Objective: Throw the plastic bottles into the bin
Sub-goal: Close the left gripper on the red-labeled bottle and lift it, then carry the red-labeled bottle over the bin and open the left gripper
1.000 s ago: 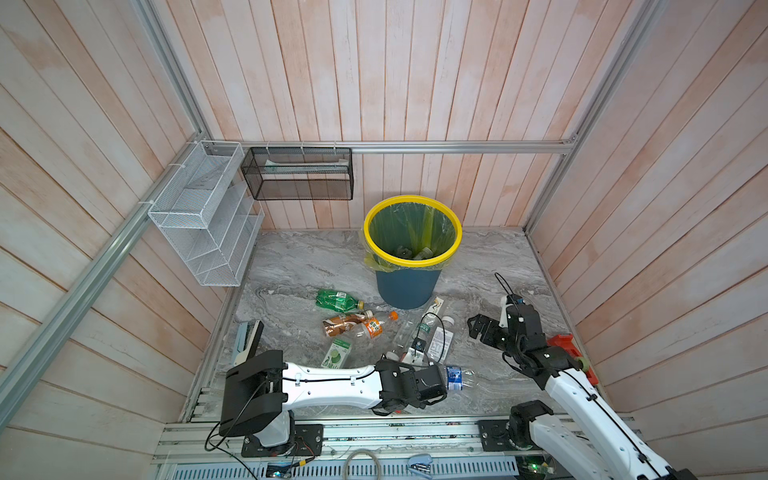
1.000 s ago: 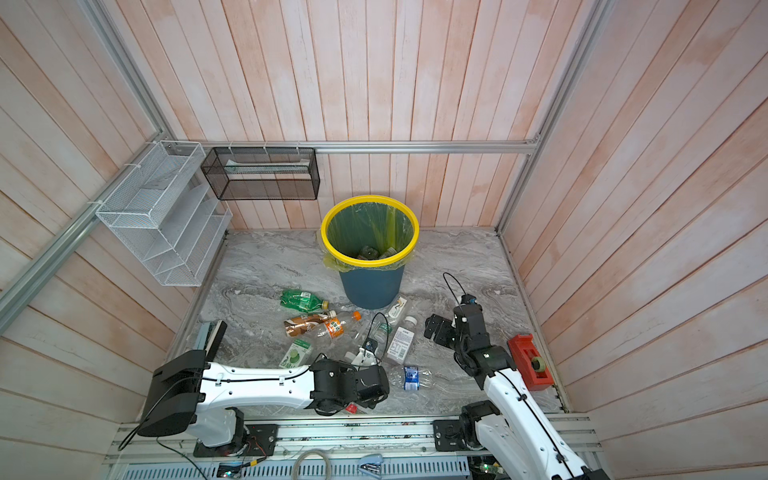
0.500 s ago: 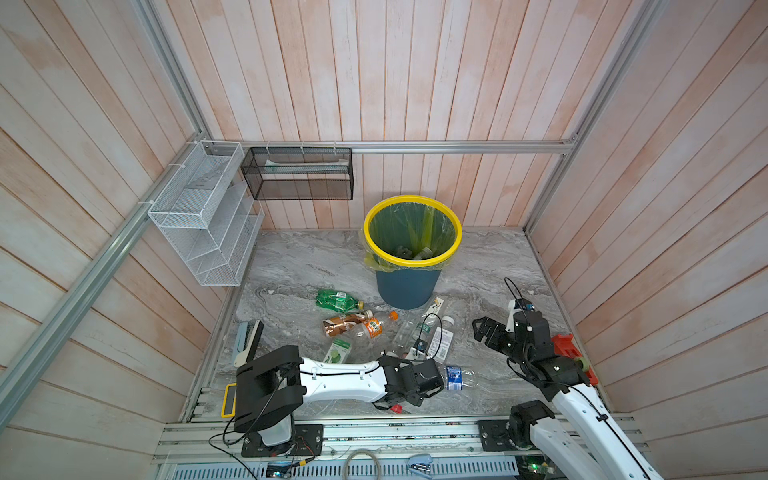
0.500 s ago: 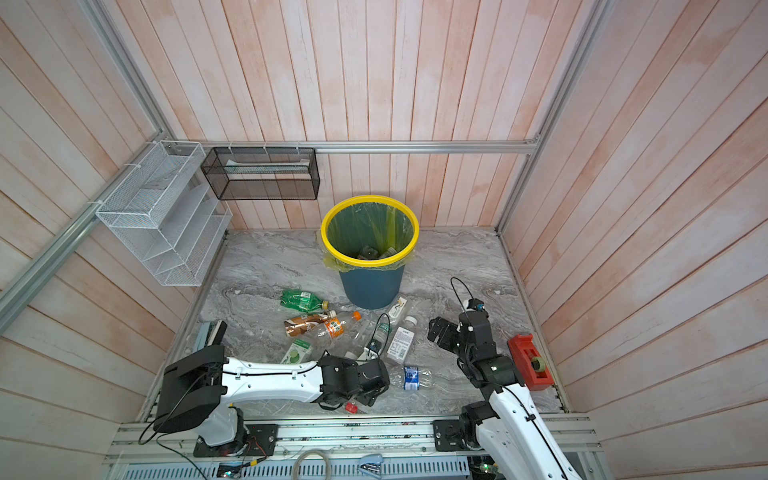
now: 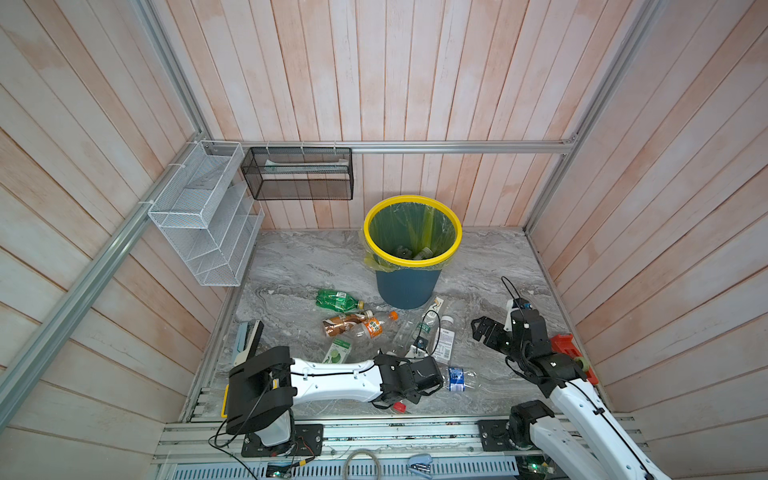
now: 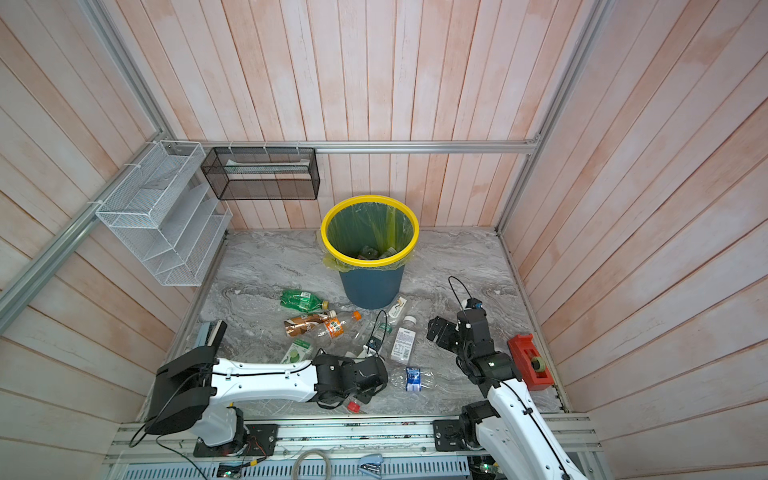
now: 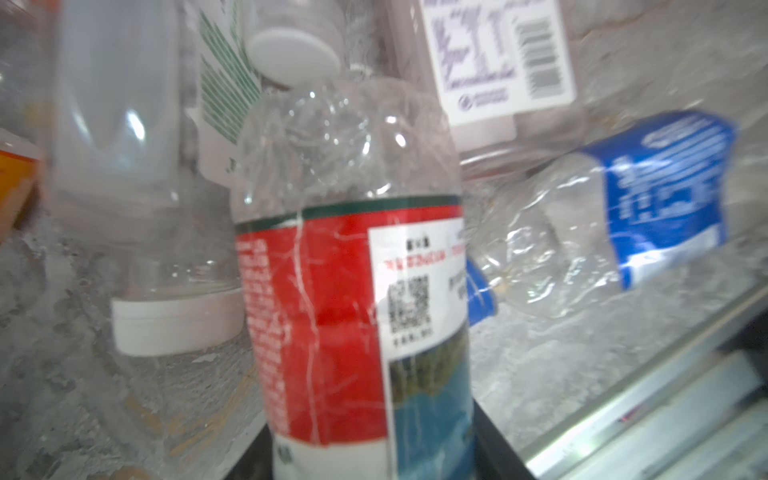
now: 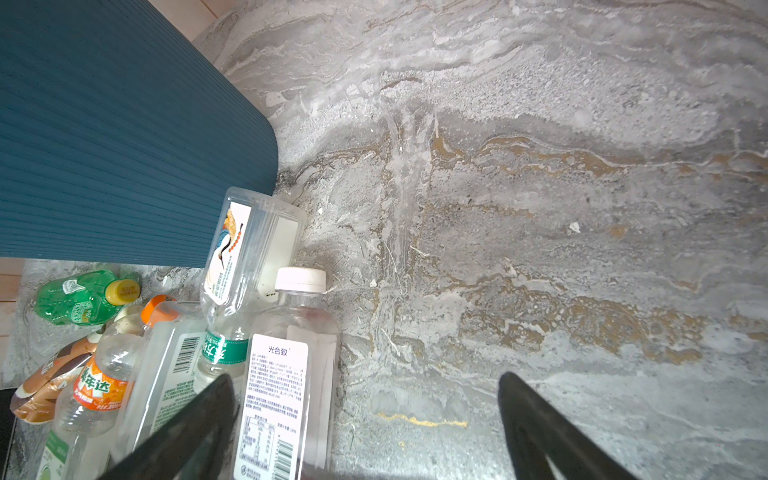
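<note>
My left gripper (image 7: 372, 453) lies low near the front rail and is shut on a clear bottle with a red label (image 7: 332, 316). Its red cap (image 5: 400, 406) sticks out under the left gripper (image 5: 419, 382). Several plastic bottles lie before the bin (image 5: 409, 286): a green one (image 5: 336, 300), a brownish one (image 5: 343, 325), an orange-labelled one (image 5: 374, 326), a white-labelled one (image 8: 274, 386) and a crushed blue-labelled one (image 5: 459, 378). My right gripper (image 8: 365, 399) is open and empty over bare floor beside the white-labelled bottle. Two bottles lie inside the bin.
A white wire rack (image 5: 208, 216) hangs on the left wall and a black mesh basket (image 5: 299, 174) on the back wall. A red tape dispenser (image 5: 569, 353) sits by the right wall. An aluminium rail (image 5: 374, 432) runs along the front edge.
My left jaws have closed in on the red-labelled bottle, and its red cap has come into view under the wrist. The right arm has shifted only slightly and stays open.
</note>
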